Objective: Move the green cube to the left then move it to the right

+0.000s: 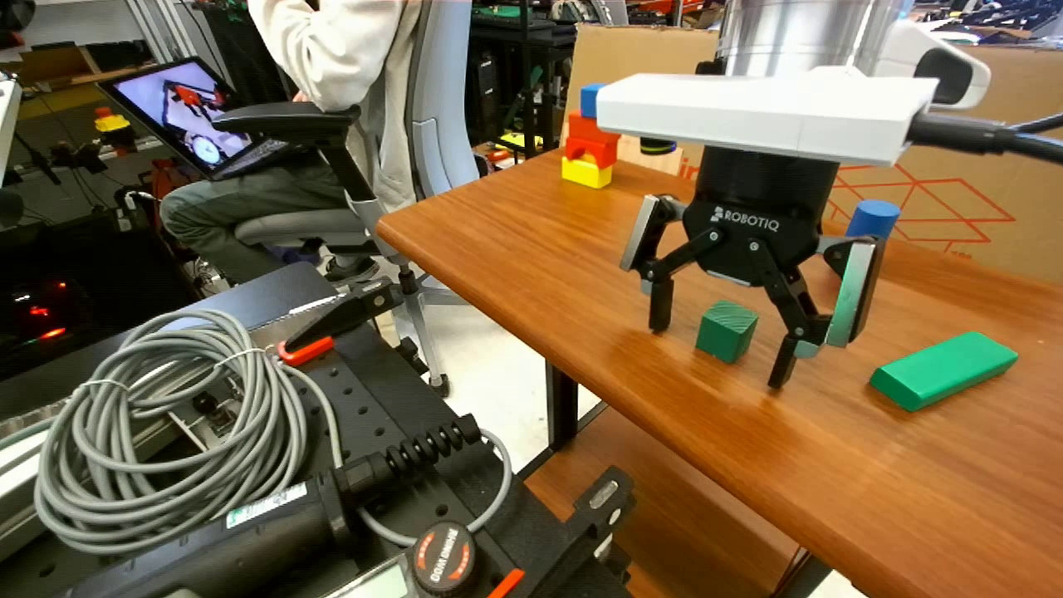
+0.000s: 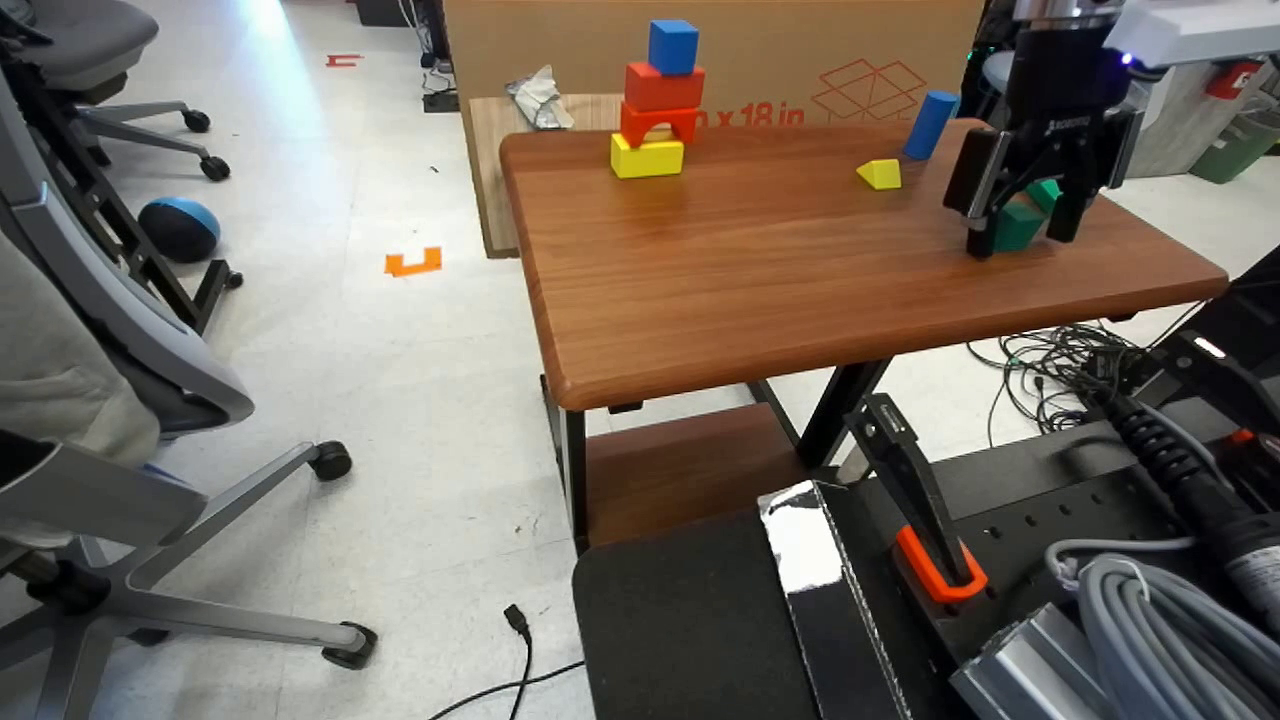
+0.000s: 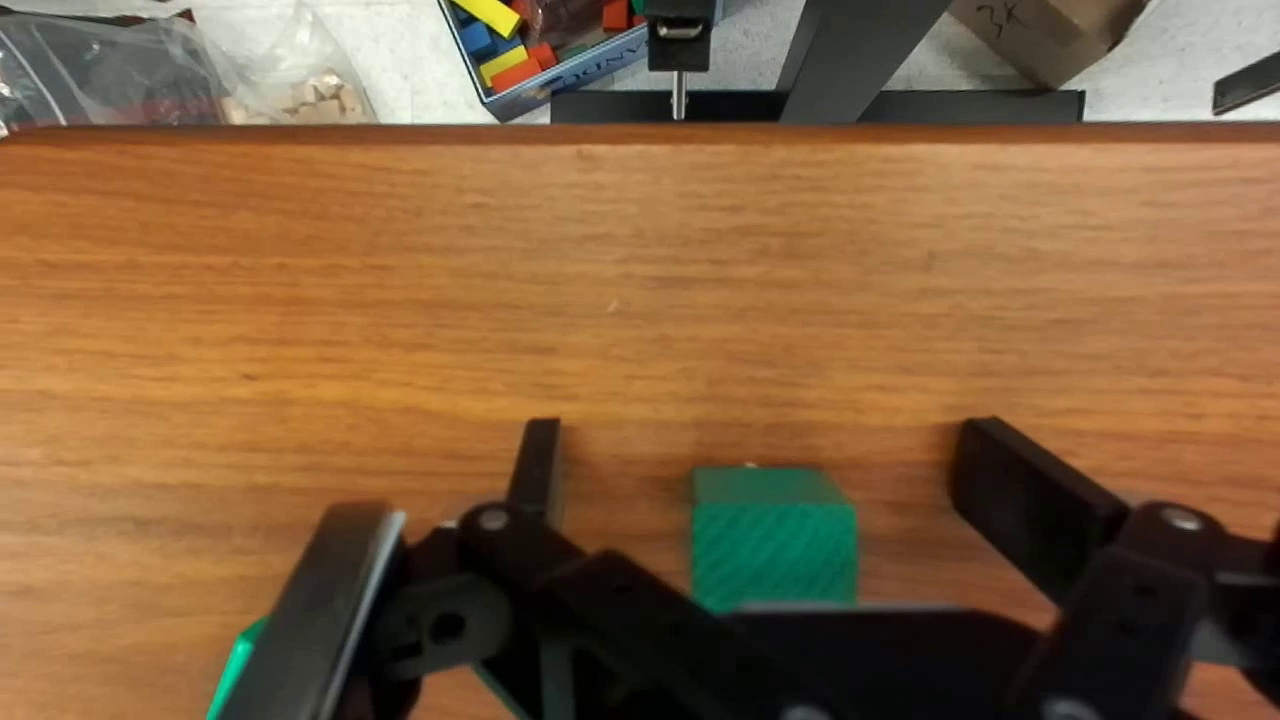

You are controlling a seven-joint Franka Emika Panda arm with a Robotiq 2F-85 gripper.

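The dark green cube sits flat on the brown table. My gripper is open, with its fingers pointing down near the tabletop on either side of the cube. In the wrist view the cube lies between the spread fingertips, with a gap on both sides and slightly nearer the right finger. Neither finger touches it there. The gripper's body hides the cube's lower part in that view. In an exterior view the cube shows between the fingers, partly covered by one of them.
A flat bright-green block lies beside the gripper. A blue cylinder stands near the table's back edge, with a small yellow block near it. A stack of red blocks, with blue on top and yellow below, stands at the far corner.
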